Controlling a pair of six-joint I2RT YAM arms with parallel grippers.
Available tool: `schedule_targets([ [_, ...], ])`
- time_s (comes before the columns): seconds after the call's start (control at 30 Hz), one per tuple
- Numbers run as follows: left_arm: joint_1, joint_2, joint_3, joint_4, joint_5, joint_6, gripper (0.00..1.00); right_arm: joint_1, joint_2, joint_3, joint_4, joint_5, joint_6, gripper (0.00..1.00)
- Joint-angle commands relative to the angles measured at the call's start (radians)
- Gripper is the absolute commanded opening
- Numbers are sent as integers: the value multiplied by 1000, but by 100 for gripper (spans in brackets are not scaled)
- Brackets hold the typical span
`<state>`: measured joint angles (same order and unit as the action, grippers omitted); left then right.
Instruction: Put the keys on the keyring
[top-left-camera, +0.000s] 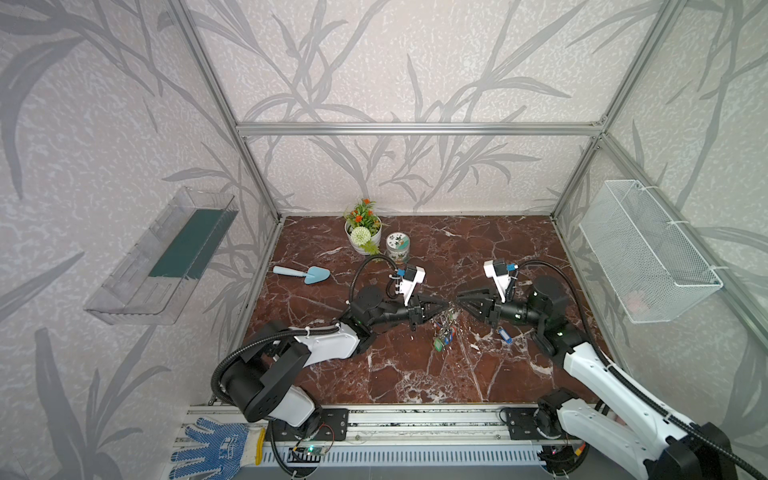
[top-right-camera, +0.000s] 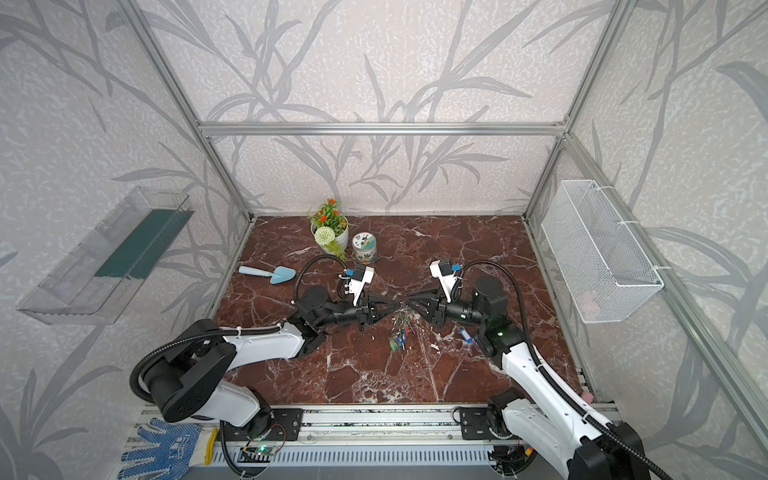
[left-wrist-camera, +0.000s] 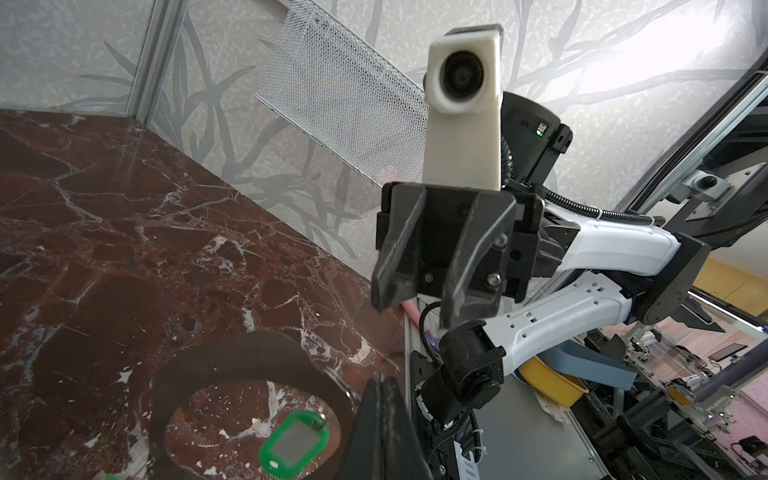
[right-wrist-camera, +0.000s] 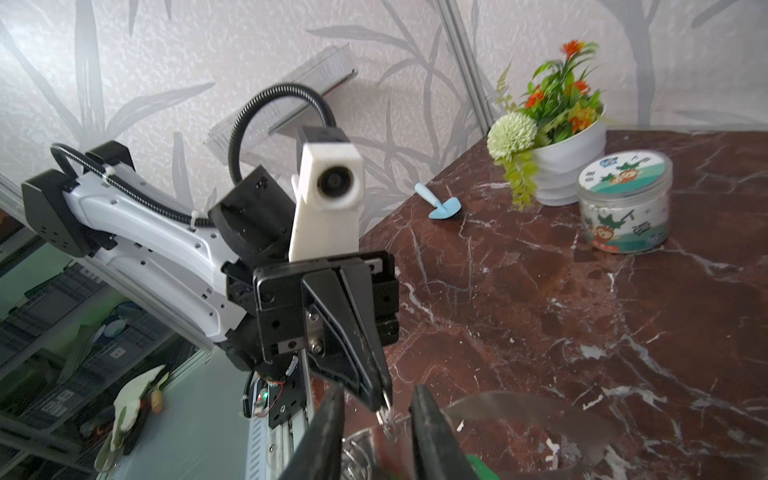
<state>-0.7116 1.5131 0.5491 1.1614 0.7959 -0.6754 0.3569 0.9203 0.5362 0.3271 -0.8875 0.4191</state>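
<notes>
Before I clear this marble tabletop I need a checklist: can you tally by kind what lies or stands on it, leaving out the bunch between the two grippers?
White pot of artificial flowers: 1
Clear round jar with printed lid: 1
Light-blue plastic trowel: 1
Blue plastic key tag: 1
Total: 4

- The keyring (top-left-camera: 447, 318) is between the left hand (top-left-camera: 444, 308) and the right hand (top-left-camera: 459, 300), mid-surface (top-left-camera: 374, 374).
- 1 key (top-left-camera: 504, 334) lies right of it, on the surface.
- The pot (top-left-camera: 364, 240) and the jar (top-left-camera: 397, 247) stand behind, with the trowel (top-left-camera: 303, 273) further left.
</notes>
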Motion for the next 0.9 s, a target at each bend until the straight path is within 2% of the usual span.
schedule_targets([
  [0.0, -8, 18, -7, 212, -20, -70, 0, -8, -14, -9, 60, -6, 56, 24],
  [0.07, -12, 40, -6, 252, -28, -92, 0, -10, -14, -23, 80, -5, 74, 23],
  [0.47, -50, 46, 3, 251, -115, -46, 0, -9, 4, -86, 169, -28, 145, 26],
  [0.87, -54, 45, 9, 251, -121, -47, 0, -4, 37, -105, 230, -59, 165, 22],
])
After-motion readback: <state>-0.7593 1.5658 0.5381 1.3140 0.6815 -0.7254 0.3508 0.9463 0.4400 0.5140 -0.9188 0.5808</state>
